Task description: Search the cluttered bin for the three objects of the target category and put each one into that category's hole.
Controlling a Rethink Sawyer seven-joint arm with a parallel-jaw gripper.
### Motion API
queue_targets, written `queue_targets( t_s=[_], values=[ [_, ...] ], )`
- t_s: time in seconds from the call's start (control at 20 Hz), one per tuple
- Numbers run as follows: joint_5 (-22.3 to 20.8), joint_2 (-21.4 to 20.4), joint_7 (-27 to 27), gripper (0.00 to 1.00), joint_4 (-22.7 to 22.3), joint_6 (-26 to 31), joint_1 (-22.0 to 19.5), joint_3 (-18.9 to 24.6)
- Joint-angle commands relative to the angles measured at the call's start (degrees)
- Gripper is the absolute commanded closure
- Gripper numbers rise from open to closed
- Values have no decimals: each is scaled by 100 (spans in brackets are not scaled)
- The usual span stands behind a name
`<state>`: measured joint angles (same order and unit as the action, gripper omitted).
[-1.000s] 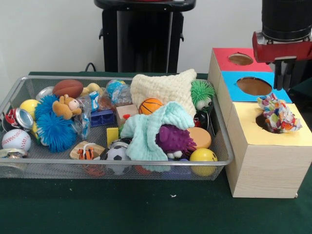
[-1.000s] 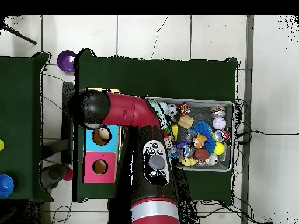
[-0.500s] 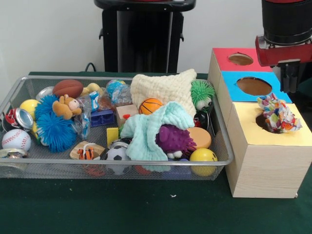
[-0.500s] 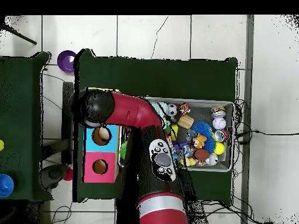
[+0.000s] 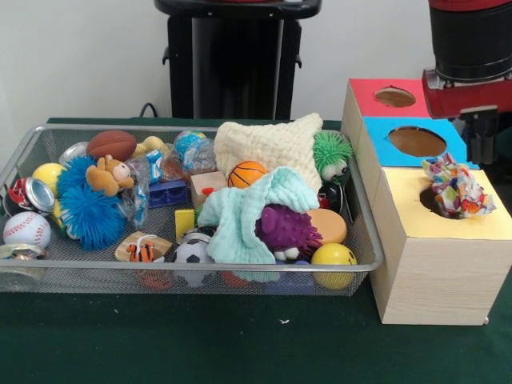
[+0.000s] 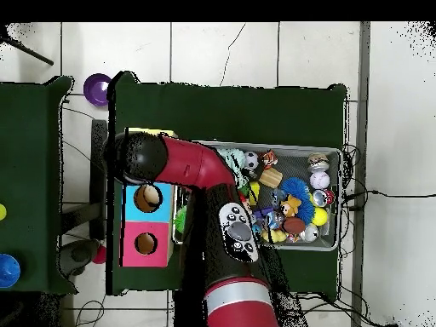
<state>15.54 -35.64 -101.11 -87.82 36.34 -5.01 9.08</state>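
A colourful cloth is seen bunched in the hole of the yellow box, partly sticking out. The gripper is held just above and behind it; its fingers are closed. The wire bin sits beside the box.

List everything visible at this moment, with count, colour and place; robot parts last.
Bin: 1, wire mesh, table left.
Box: 1, wood; red, blue, yellow tops with holes, right of bin.
Patterned cloth: 1, multicoloured, sitting in yellow hole.
Cream cloth: 1, bin back.
Mint cloth: 1, bin middle.
Purple toy: 1, beside mint cloth.
Basketball: 1, orange, bin middle.
Football: 1, brown, back left.
Baseball: 1, white, left.
Blue spiky balls: 2, left.
Yellow ball: 1, front right.
End effector: 1, black, above box, on red arm.
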Motion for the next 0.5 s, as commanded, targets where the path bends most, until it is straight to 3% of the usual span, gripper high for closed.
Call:
queue_targets(
  t_s=[0.05, 0.5],
  values=[
    [15, 332, -607, 100, -435, -518, -161, 441],
    [-78, 364, -570, 100, -379, -369, -124, 360]
  ],
)
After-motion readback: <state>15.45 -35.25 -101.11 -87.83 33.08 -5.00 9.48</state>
